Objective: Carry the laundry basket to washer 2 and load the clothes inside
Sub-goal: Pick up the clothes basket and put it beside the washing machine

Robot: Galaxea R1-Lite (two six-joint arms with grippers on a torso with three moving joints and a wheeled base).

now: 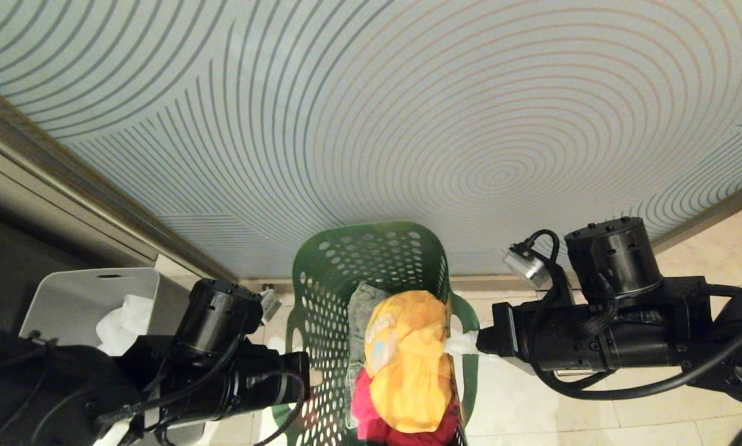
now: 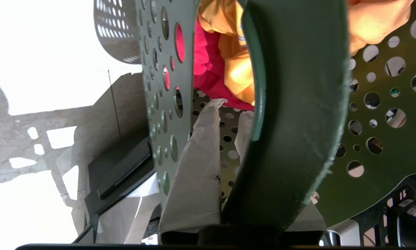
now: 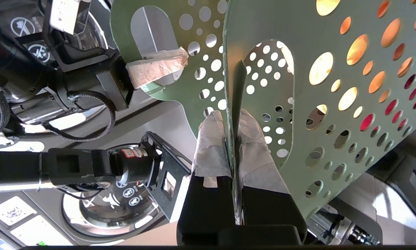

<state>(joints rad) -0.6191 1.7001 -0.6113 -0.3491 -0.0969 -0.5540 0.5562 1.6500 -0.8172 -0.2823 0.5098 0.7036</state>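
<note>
Basket green, perforated, lower centre of head frame, hanging between both arms; yellow garment and pink cloth inside; left end effector clamped on its left handle; right end effector pinched tight on right handle; white bin lower left.

Both arms reach inward, level. The left claw has its taped fingers clamped, and the right claw is pinched tight, fingers nearly meeting.
</note>
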